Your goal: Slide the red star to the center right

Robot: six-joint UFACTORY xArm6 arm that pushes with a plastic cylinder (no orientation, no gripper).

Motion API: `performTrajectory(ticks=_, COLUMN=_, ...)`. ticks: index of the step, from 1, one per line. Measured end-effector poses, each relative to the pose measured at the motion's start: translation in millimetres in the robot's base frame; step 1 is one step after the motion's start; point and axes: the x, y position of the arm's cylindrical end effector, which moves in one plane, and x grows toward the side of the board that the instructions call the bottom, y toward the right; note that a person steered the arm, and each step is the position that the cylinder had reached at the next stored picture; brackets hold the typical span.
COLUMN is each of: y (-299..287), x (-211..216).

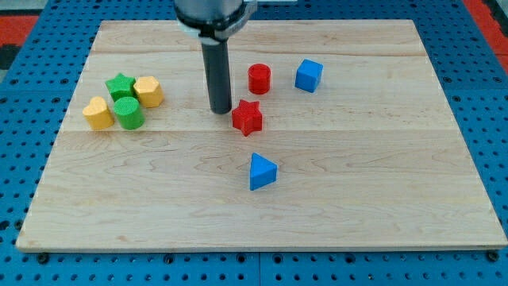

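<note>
The red star [247, 117] lies a little above the middle of the wooden board [381, 175]. My tip [221, 110] rests on the board just to the star's left, a small gap apart from it. A red cylinder [259, 79] stands above the star. A blue cube [309, 75] sits to the right of the cylinder. A blue triangle [262, 171] lies below the star.
At the view's left sits a cluster: a green star [121, 86], a yellow hexagon [148, 91], a yellow heart [98, 114] and a green cylinder [128, 113]. Blue pegboard surrounds the board.
</note>
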Motion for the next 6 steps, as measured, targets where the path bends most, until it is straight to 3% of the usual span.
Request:
performTrajectory(ticks=1, y=66.5, x=19.1)
performTrajectory(ticks=2, y=172.6, x=13.0)
performTrajectory(ticks=3, y=105.9, x=38.7)
performTrajectory(ticks=4, y=75.9, x=9.8)
performTrajectory(ticks=5, y=154.1, x=-25.0)
performTrajectory(ticks=6, y=225.8, x=-10.3)
